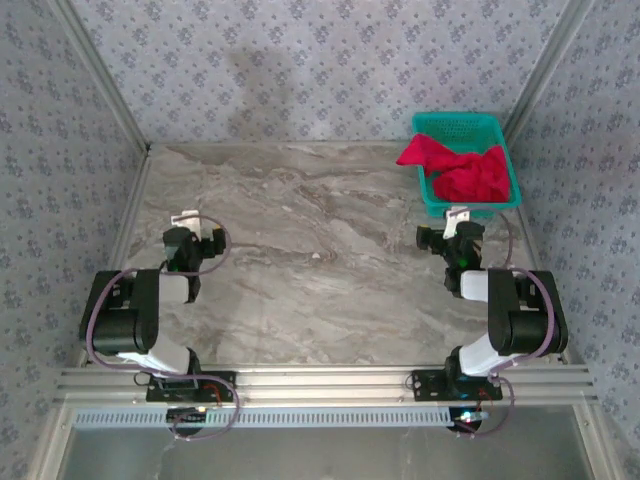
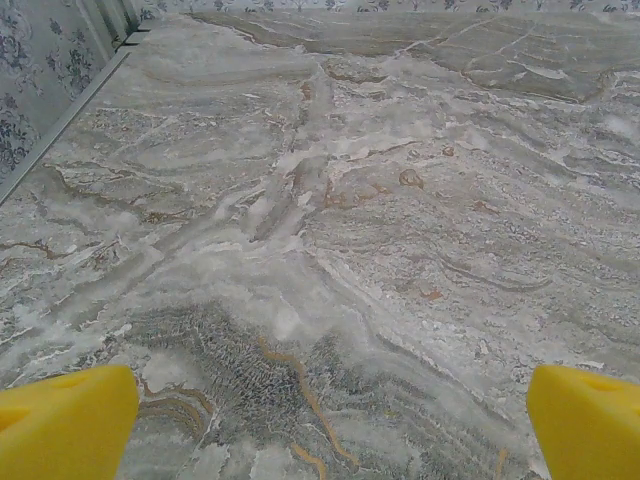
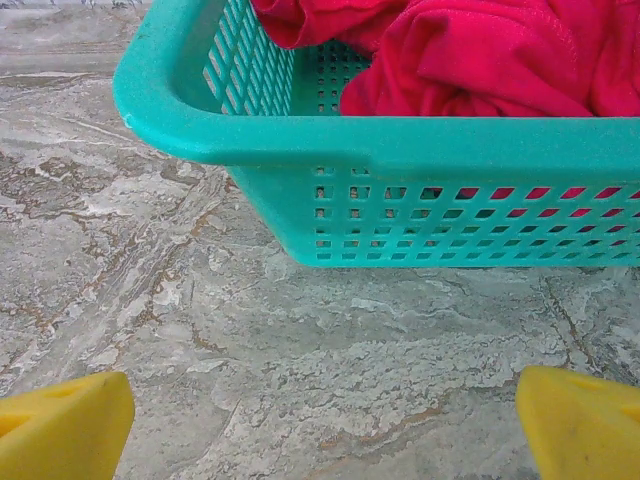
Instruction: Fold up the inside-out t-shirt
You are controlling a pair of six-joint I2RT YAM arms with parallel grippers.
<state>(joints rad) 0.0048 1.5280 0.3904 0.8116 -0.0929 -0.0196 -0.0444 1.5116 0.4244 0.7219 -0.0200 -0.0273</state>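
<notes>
The red t-shirt [image 1: 462, 170] is bunched up in the green basket [image 1: 470, 208], w/ one bit hanging over the rim on the 9 o'clock side. The basket sits on the gray table [image 1: 320, 290], far back at approx 1 o'clock in the top view, close to the wall.

The L gripper [image 1: 198, 225] is at approx 9 o'clock on the table, well apart from the basket. Its yellow fingers [image 2: 60, 420] are spread wide & hold nothing, w/ table below them.

The R gripper [image 1: 456, 222] is at approx 3 o'clock, near the basket's front side. In the R wrist view the basket is at 12 o'clock. This gripper is spread wide too, holds nothing & isn't touching the basket.
</notes>
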